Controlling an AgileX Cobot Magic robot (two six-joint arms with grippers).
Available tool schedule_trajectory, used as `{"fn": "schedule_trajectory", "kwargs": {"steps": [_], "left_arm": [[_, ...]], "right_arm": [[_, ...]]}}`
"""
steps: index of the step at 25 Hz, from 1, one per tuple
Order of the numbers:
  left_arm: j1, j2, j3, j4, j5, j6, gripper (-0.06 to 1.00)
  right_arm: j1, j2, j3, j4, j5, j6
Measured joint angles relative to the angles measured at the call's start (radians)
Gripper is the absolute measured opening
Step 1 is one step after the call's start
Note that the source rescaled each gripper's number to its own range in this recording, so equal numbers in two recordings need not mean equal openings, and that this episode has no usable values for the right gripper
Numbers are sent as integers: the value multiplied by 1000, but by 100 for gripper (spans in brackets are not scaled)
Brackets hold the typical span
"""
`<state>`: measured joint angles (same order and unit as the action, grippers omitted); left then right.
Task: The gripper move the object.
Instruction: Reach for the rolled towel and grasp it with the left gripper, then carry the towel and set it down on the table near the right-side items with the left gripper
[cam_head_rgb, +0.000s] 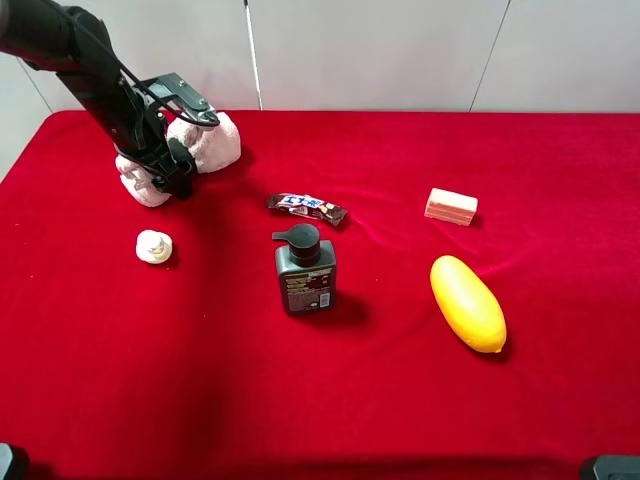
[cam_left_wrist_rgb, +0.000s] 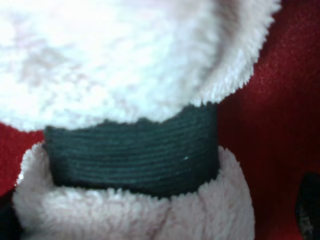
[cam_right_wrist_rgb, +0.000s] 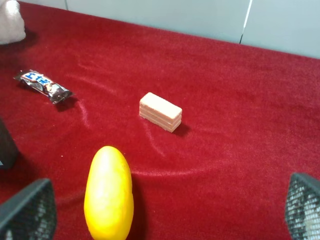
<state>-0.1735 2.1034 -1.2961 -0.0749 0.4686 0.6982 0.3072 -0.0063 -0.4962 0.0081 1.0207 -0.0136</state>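
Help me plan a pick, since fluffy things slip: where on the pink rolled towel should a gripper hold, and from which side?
Grip the towel at its black band, coming from above with the jaws straddling that waist. The band cinches the roll narrow there, while both fluffy ends bulge wider. The left gripper sits over that middle.

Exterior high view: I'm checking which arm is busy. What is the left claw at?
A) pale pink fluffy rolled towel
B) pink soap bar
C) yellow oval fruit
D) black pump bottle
A: the left claw is at the pale pink fluffy rolled towel, whose black band fills much of the left wrist view.
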Motion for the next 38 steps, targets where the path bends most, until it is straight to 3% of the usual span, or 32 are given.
{"fn": "schedule_trajectory", "kwargs": {"steps": [14, 18, 26, 38], "left_arm": [[0, 9, 0, 1, -6, 2, 94], [0, 9, -3, 3, 0, 2, 73], [0, 9, -6, 8, 2, 3, 7], [0, 9, -7, 10, 15, 3, 4]], "right_arm": [[0, 0, 0, 0, 0, 0], [0, 0, 0, 0, 0, 0], [0, 0, 0, 0, 0, 0], [0, 0, 0, 0, 0, 0]]}}
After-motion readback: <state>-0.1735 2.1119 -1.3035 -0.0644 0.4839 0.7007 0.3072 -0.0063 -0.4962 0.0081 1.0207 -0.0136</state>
